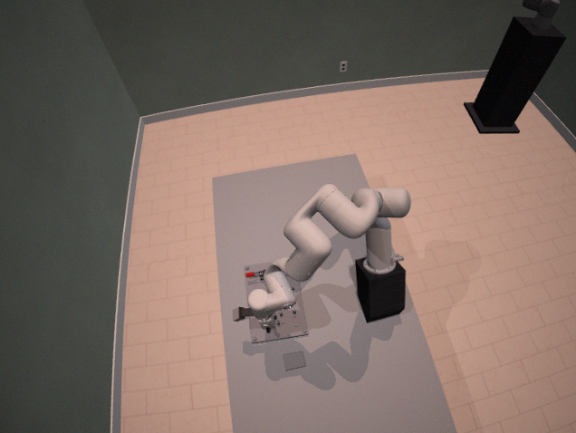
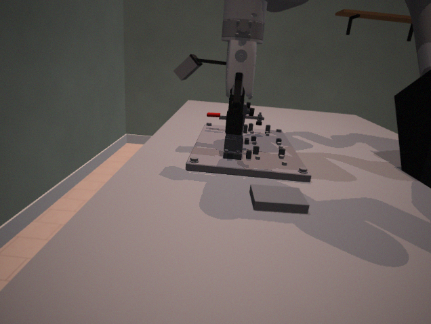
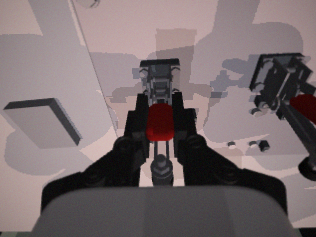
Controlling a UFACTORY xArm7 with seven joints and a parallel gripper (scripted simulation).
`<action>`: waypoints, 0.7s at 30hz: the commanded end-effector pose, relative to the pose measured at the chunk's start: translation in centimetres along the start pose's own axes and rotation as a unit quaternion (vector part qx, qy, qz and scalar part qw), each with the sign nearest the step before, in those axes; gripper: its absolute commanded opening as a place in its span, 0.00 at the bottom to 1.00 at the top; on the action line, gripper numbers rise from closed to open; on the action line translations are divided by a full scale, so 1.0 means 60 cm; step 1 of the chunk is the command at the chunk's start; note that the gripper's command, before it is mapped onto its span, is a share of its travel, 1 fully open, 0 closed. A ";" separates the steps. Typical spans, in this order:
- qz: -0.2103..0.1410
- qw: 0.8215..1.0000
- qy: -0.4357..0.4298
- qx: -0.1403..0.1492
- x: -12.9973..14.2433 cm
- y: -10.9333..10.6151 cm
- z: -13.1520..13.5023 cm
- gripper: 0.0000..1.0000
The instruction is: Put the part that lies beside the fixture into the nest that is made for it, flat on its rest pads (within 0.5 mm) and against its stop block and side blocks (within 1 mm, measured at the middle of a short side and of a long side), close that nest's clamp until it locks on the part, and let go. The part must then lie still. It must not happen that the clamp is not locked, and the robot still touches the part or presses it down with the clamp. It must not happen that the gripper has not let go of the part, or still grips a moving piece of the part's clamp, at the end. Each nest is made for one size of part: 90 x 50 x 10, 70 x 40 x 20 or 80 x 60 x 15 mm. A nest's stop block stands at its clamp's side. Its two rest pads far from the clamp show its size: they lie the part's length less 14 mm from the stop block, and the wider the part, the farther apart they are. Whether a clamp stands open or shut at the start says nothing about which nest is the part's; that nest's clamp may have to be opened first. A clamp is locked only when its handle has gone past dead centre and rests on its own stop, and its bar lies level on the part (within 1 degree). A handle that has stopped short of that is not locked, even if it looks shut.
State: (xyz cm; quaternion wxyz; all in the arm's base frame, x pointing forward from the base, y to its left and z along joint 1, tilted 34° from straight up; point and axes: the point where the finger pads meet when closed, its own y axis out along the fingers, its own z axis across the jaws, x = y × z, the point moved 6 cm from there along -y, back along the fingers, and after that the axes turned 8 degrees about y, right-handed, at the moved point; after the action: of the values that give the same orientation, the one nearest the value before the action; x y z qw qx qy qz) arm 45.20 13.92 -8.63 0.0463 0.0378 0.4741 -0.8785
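Note:
The grey part [image 2: 278,198] lies flat on the table just in front of the fixture plate [image 2: 245,152]; it also shows in the wrist view [image 3: 42,124] and in the overhead view [image 1: 293,360]. My gripper [image 3: 160,107] is shut on the red handle [image 3: 160,121] of the near-left clamp [image 2: 234,139], whose handle stands upright between my fingers [image 2: 238,91]. A second clamp with a red handle [image 2: 213,114] lies level at the plate's far left; it also shows at the right of the wrist view [image 3: 304,106].
Several small black pads and blocks [image 2: 255,141] stand on the plate. The arm's black base [image 1: 380,288] stands to the right of the plate. The table edge [image 2: 104,173] runs along the left.

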 end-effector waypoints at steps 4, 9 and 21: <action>0.002 1.000 0.000 -0.002 -0.002 -0.003 -0.002 0.00; 0.002 1.000 0.000 -0.002 -0.002 -0.003 -0.002 0.47; 0.002 1.000 0.000 -0.002 -0.002 -0.003 -0.002 0.47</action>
State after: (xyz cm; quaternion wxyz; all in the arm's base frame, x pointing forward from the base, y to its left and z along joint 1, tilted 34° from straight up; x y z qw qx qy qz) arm 45.19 13.92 -8.63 0.0462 0.0377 0.4741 -0.8785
